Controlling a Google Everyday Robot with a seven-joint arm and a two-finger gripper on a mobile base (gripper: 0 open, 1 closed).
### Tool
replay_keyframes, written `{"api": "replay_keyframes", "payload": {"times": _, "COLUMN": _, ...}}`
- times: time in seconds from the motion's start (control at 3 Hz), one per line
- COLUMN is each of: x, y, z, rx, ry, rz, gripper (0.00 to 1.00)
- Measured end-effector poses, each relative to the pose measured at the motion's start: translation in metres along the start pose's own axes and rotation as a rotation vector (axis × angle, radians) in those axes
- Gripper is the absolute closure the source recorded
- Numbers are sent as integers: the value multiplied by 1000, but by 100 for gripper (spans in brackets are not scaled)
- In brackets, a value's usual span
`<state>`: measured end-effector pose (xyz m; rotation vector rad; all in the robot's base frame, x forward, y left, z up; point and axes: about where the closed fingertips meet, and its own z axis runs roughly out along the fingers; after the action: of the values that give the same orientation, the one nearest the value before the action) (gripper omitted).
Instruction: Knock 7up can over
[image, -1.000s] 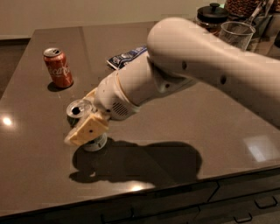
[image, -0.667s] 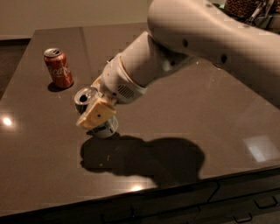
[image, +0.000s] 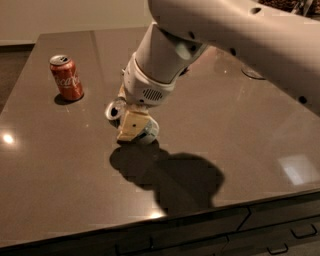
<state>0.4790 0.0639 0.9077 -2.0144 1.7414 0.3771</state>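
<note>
The 7up can (image: 149, 131) is a pale silvery can on the dark table, left of centre. It is tipped far over, with its silver top (image: 116, 109) facing left and its base to the right, low on the tabletop. My gripper (image: 131, 130) comes down from the big white arm above and grips the can between its fingers, hiding its middle. I cannot tell whether the can lies fully flat.
A red cola can (image: 66, 77) stands upright at the back left, apart from the gripper. The glossy dark table (image: 60, 170) ends at a front edge with drawers (image: 280, 235) below. The base of a glass (image: 251, 73) shows at the back right, partly behind the arm.
The 7up can has gone from nearly upright to tipped far over, its base swinging right. The gripper stayed against it and the arm swung to the right.
</note>
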Motion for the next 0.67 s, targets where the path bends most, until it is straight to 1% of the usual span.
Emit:
{"api": "replay_keyframes", "payload": {"times": 0.33, "x": 17, "y": 1, "z": 6, "rx": 9, "ry": 109, "rz": -67, "gripper": 100}}
{"api": "replay_keyframes", "payload": {"times": 0.67, "x": 24, "y": -5, "z": 13, "rx": 14, "ry": 181, "rz": -120, "gripper": 82}}
